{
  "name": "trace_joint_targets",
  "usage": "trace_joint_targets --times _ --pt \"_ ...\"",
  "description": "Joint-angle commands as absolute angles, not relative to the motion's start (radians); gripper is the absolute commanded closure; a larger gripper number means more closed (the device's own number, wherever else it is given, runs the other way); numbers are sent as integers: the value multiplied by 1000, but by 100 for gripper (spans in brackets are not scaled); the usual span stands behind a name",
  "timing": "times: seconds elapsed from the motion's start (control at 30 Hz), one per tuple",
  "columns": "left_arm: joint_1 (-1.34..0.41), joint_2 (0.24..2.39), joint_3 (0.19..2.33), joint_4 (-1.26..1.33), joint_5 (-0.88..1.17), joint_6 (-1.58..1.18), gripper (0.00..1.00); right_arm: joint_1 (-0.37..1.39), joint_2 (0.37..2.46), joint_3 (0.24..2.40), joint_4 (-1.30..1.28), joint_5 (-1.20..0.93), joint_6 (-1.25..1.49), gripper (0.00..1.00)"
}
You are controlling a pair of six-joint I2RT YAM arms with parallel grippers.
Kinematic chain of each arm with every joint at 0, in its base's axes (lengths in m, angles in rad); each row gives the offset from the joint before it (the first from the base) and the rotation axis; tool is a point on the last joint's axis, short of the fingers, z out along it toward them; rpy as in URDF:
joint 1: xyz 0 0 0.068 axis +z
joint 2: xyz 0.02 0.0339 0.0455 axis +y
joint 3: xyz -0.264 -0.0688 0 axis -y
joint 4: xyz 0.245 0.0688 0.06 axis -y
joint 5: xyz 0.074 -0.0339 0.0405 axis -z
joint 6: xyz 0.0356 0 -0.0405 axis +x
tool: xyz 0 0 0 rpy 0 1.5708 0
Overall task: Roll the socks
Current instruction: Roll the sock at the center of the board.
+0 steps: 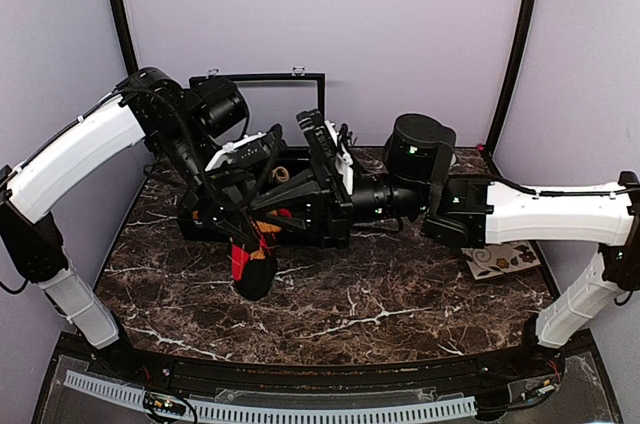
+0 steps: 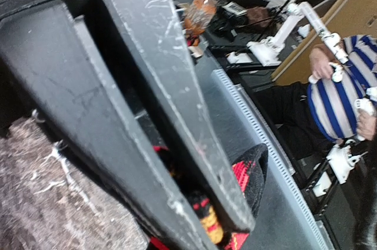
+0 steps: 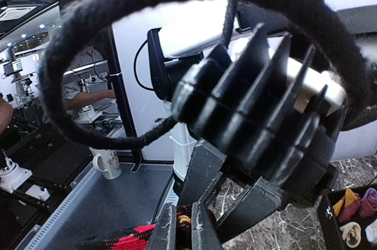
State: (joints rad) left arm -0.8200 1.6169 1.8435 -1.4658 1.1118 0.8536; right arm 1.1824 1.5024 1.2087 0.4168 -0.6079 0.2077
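Note:
A black sock with red-orange argyle diamonds (image 1: 254, 266) hangs bunched above the marble table (image 1: 380, 314), held by both grippers at mid-table. My left gripper (image 1: 248, 236) is shut on it from the left. In the left wrist view the sock (image 2: 250, 173) bulges out between and beside the fingers of my left gripper (image 2: 212, 223). My right gripper (image 1: 285, 212) reaches in from the right. In the right wrist view my right gripper (image 3: 181, 213) is shut on the same sock (image 3: 126, 241), close under the left gripper's fingers. A cream sock is rolled up in the black bin.
A black bin (image 1: 325, 229) stands behind the grippers; the right wrist view shows small coloured sock rolls in the bin (image 3: 327, 226). A cream patterned piece (image 1: 498, 260) lies under the right arm. A black cable loop (image 3: 76, 126) crosses the right wrist view.

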Motion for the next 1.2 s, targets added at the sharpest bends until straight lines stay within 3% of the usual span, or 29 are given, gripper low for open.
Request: trace_joint_targets --times 0.0,0.13,0.33,0.43,0.53,0.57,0.8,1.17 --pt "-815 1591 1896 -1377 1010 763 89 1181 1491 1210 290 -479 189 100" --pt "-817 1530 1840 -1209 843 670 84 1183 1451 1159 305 -264 200 100" --pt "-829 1461 1696 -1000 550 629 84 1227 1476 1197 289 35 246 100" --pt "-838 1435 1615 -936 509 629 70 1261 1490 1200 352 173 279 100" --pt "-852 1439 1603 -920 473 629 47 1288 1490 1163 486 275 299 100" --pt "-852 1436 1604 -918 470 634 46 1291 1490 1160 518 289 303 100" --pt "-859 1356 1511 -825 399 680 44 1296 1511 1129 646 369 385 100" --pt "-919 1356 1497 -707 224 672 47 1298 1652 1201 755 274 527 100"
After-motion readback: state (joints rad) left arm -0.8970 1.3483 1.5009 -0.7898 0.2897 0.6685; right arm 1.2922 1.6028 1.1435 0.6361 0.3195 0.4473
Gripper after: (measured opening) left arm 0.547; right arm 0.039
